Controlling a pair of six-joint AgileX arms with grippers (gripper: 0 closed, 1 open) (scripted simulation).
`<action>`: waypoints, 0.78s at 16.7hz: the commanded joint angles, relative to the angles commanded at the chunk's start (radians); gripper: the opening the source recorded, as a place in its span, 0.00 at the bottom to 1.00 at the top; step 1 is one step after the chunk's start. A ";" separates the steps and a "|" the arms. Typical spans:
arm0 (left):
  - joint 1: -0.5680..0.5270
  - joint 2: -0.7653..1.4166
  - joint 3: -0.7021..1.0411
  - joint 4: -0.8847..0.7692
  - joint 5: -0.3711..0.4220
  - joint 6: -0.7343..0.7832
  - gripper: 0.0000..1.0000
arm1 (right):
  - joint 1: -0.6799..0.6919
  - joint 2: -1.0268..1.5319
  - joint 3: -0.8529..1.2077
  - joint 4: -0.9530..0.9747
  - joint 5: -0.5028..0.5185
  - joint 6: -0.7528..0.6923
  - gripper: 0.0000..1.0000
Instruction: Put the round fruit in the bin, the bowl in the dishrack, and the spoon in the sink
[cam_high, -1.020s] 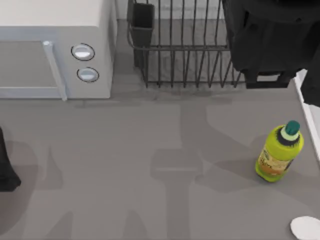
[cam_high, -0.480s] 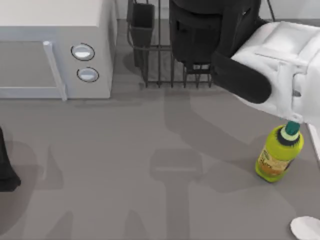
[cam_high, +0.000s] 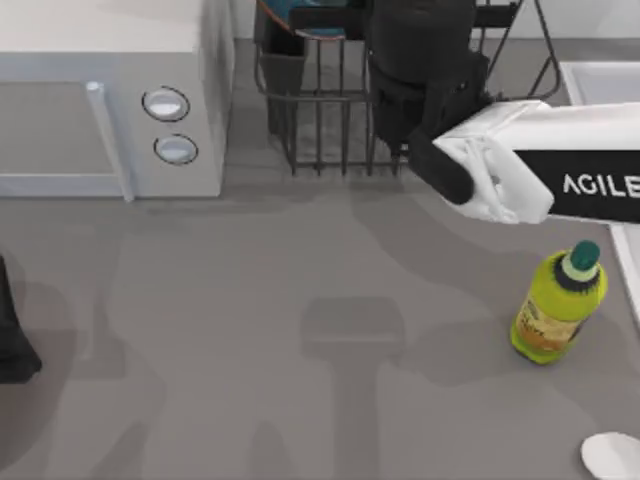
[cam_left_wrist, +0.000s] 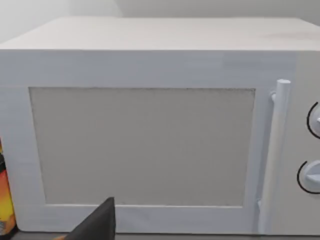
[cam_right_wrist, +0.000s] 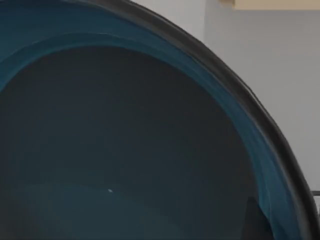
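Step in hand: the right arm reached across the bench with its dark wrist over the dishrack; by my reading it was setting the bowl into the rack.
Right gripper: hidden under the arm's own dark housing in the top view, so I could not tell whether it gripped the bowl or had let go.
Bowl: a strip of deep blue showed at the rack's far edge in the top view, and its blue curve with a dark rim lay close before the right wrist camera. Whether it rested on the wires could not be told.
Doing it well: lower the bowl between the upright tines, clear of the cutlery cup, and let go only once it bears on the wires; a smooth round bowl would likely roll or tip if dropped.
Left arm: parked at the bench's left edge, facing the microwave; its gripper's state could not be told.
Materials: thin dark wire rack; glossy yellow-green bottle with a green cap, upright on the right; matte grey bench; boxy white microwave with two round knobs.
Sink: a white rim corner at the right.
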 joint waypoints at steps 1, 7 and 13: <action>0.000 0.000 0.000 0.000 0.000 0.000 1.00 | -0.015 0.014 -0.005 0.017 -0.010 -0.001 0.00; 0.000 0.000 0.000 0.000 0.000 0.000 1.00 | -0.021 0.020 -0.007 0.023 -0.012 -0.001 0.08; 0.000 0.000 0.000 0.000 0.000 0.000 1.00 | -0.021 0.020 -0.007 0.023 -0.012 -0.001 0.53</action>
